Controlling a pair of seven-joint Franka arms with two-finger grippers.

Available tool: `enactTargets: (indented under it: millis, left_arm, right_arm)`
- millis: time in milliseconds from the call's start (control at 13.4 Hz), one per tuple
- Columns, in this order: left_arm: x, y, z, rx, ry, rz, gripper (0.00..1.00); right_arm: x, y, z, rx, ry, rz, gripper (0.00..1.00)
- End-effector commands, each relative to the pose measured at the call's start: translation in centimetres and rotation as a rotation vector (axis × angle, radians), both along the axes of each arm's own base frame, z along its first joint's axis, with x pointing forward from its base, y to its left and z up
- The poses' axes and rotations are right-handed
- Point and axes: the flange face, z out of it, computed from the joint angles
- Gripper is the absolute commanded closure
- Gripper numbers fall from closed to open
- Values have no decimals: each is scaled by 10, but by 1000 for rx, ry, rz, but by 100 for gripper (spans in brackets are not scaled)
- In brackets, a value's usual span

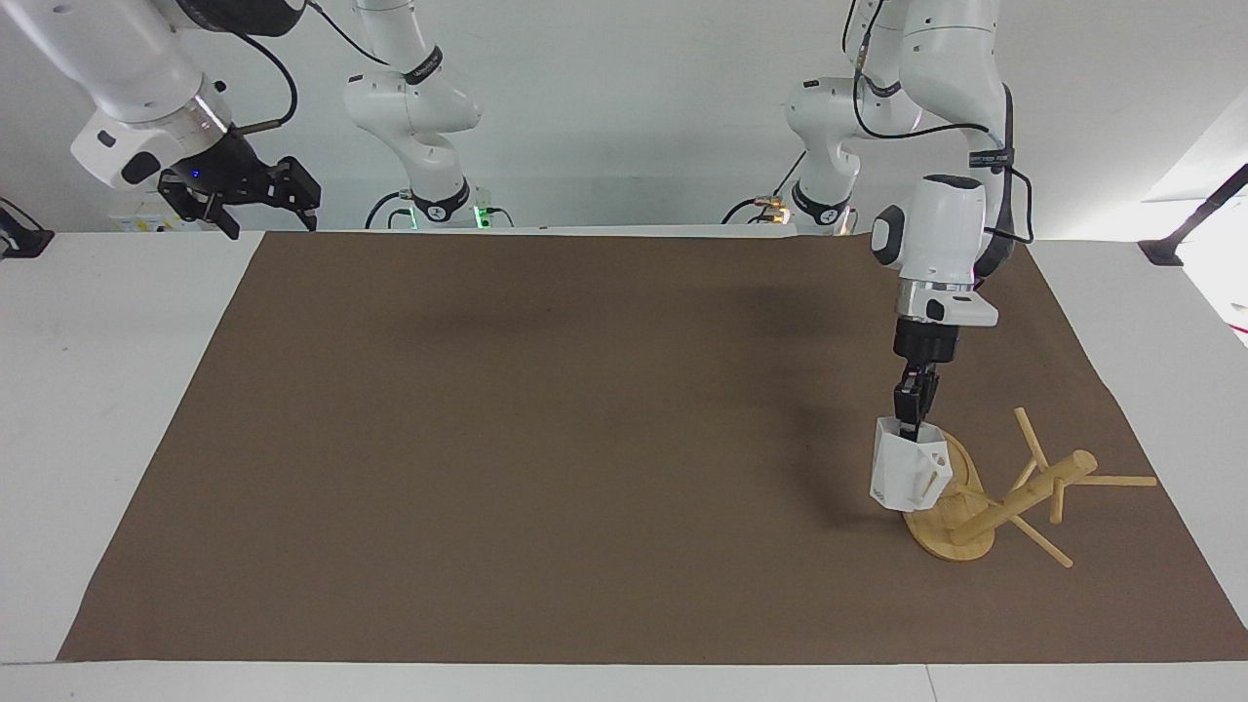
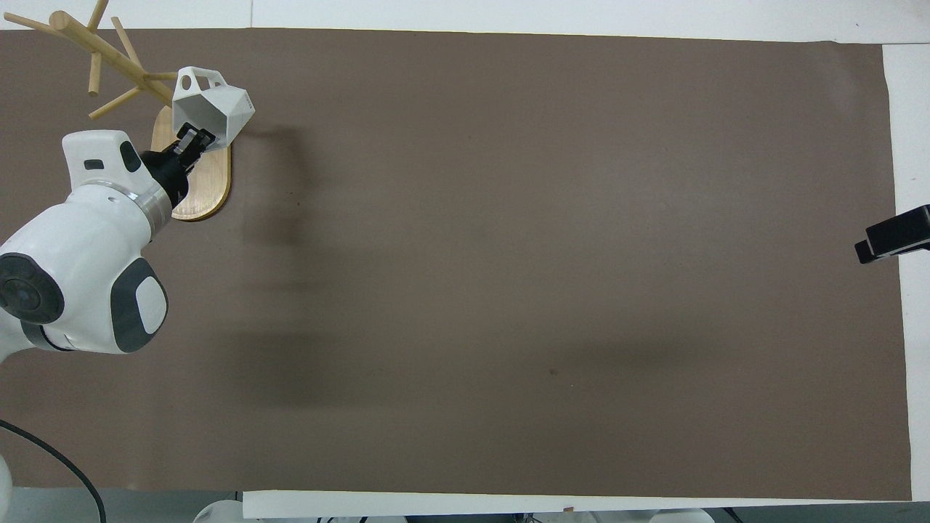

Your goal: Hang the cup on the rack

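The white faceted cup (image 1: 907,478) hangs upright from my left gripper (image 1: 915,409), which is shut on its rim with one finger inside. The cup is over the edge of the rack's oval base (image 1: 960,487), and its openwork handle faces the post. The bamboo rack (image 1: 1033,487) stands upright, resting on its base, with its post pointing up. In the overhead view the cup (image 2: 214,109) covers part of the rack's base (image 2: 207,189), with my left gripper (image 2: 195,139) on its rim. My right gripper (image 1: 239,190) waits open and raised.
A brown mat (image 1: 585,439) covers the white table (image 1: 107,390). My right gripper is near the middle of the mat's edge at the right arm's end; only one finger (image 2: 894,240) of it shows in the overhead view.
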Motion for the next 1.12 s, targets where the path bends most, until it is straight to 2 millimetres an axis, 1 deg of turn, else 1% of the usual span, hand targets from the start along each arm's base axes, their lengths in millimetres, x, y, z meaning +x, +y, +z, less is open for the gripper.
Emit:
enactTargets:
  millis: [0,149,298,373,447,522,596,671,745,820,894,969,1043]
  left_arm:
    - [12,7,-5,-3,-7,13,100]
    - [13,12,-7,-5,-4,25,100]
    - [13,13,-7,-2,8,27,100]
    - [16,20,-5,-3,5,39,100]
    - [20,21,-2,-3,7,42,100]
    - [22,22,-3,-4,18,47,100]
    - [22,24,-5,-14,26,60,100]
    - [24,26,-13,-23,40,73,100]
    - [26,29,-14,-26,42,81,100]
    - [28,36,-15,-25,51,93,100]
    - [32,36,-12,-22,72,94,100]
    - [39,35,-6,-17,111,93,100]
    - [42,34,-3,-13,134,91,87]
  right_arm:
    - [-9,-15,-3,-13,5,-50,0]
    - [-10,-17,-6,-26,12,-121,0]
    - [-10,-17,-6,-26,14,-123,0]
    - [-10,-21,-6,-26,11,-132,0]
    - [-12,-29,-7,-26,16,-153,0]
    - [-12,-32,-7,-27,18,-174,0]
    - [-12,-33,-7,-35,17,-206,0]
    - [-12,-33,-7,-38,17,-221,0]
    - [-12,-32,-7,-38,19,-221,0]
    - [-9,-31,-10,-39,22,-218,0]
    - [-9,-29,-10,-39,20,-215,0]
    - [-9,-34,-10,-39,19,-219,0]
    - [-8,-36,-12,-33,23,-222,0]
